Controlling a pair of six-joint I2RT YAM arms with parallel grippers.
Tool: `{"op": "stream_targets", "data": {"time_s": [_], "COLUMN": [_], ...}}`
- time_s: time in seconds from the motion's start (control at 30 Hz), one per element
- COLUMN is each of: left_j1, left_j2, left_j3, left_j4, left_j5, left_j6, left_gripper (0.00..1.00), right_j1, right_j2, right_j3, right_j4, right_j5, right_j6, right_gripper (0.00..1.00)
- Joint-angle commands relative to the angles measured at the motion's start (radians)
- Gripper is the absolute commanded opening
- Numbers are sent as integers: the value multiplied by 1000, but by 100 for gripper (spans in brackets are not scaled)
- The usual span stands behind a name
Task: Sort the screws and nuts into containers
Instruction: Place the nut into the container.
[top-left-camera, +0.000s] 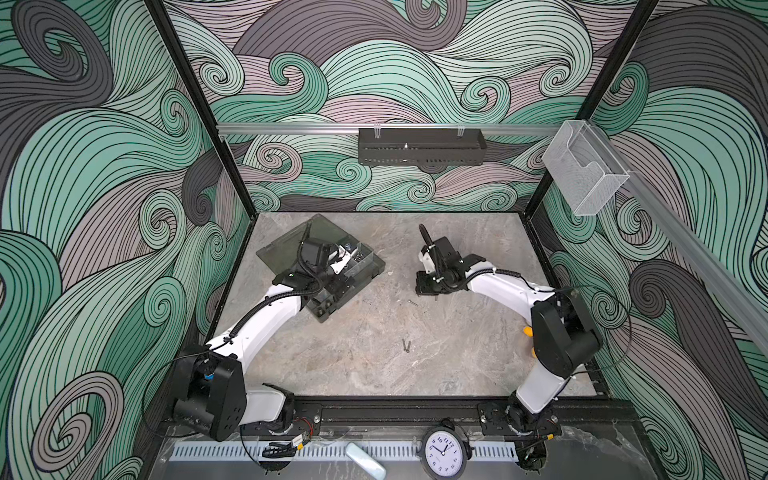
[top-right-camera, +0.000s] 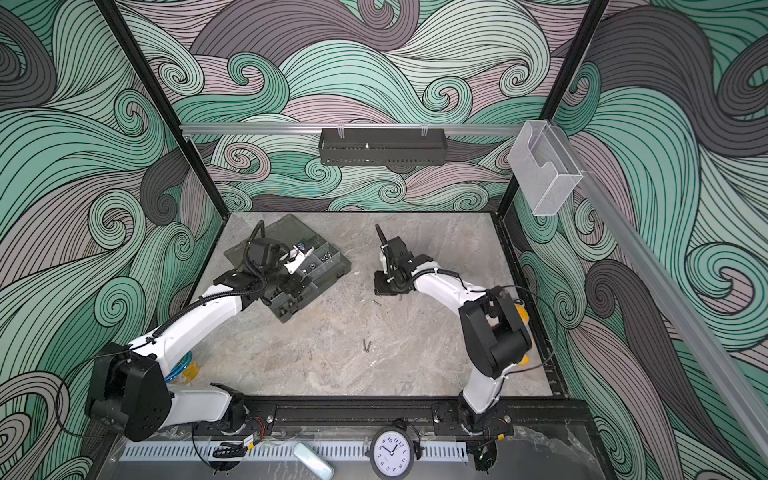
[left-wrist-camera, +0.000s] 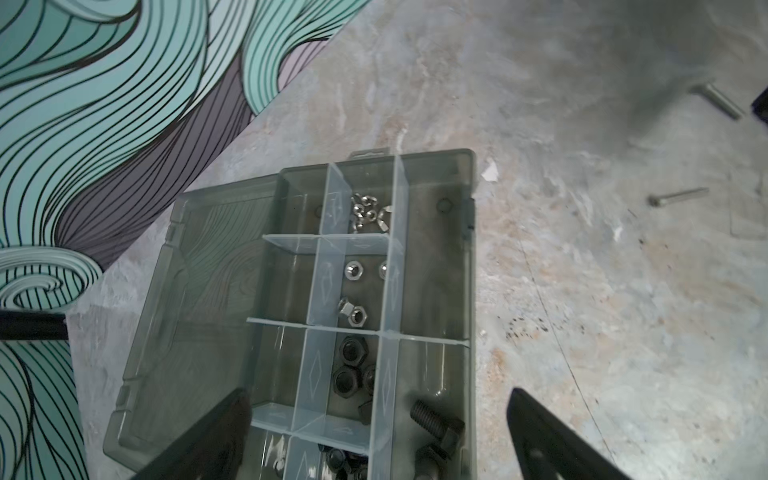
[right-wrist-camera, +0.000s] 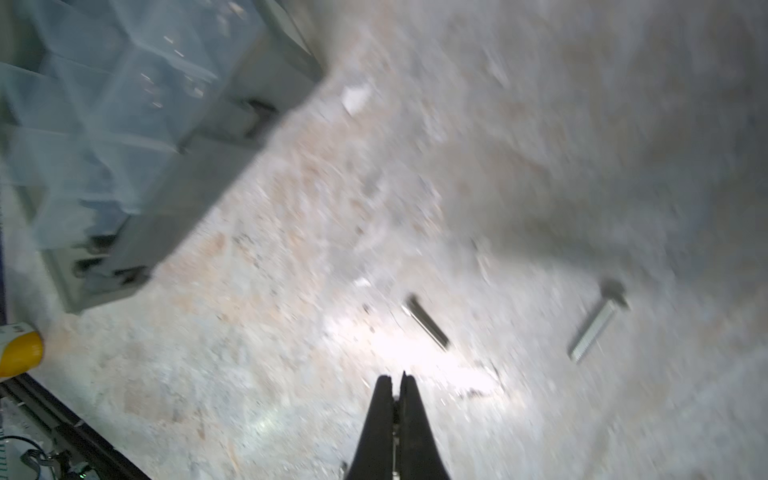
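While the left gripper (left-wrist-camera: 378, 395) gapes over the box (left-wrist-camera: 465, 291), the clenched right gripper (right-wrist-camera: 397, 377) must likely open to let go of a screw.

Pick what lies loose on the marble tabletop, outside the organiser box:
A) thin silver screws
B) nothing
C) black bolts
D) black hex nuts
A: thin silver screws lie on the bare tabletop, one mid-table and a pair nearer the front edge. The black hex nuts and a black bolt sit inside compartments of the organiser box.
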Motion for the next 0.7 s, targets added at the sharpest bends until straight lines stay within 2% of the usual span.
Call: {"op": "stream_targets", "data": {"time_s": [0.0,0.23,0.43,0.5,0.57,0.67], "left_j1": [34,55,78,92,121,142], "left_j2": [2,-50,-55,-44,-20,20], "left_j3": [51,24,24,35,79,162], "left_j4": [0,47,35,58,24,-89], "left_j5": [56,74,33,22,89,262], "left_j6": [-136,-188,-200,-315,-408,-332], "left_gripper": [99,99,99,99,99,99], "right_j1": [3,6,14,22,33,50], "right_j2": [108,345,443,474,509,581], "right_j3": [137,445,525,538,560,642], "right_j4": [40,102,304,384,454,467], "right_j5": [-64,-173,-227,-213,-186,-154], "right_j6": [-56,-54,112,176,220,256], "right_gripper": [5,5,5,5,5,5]}}
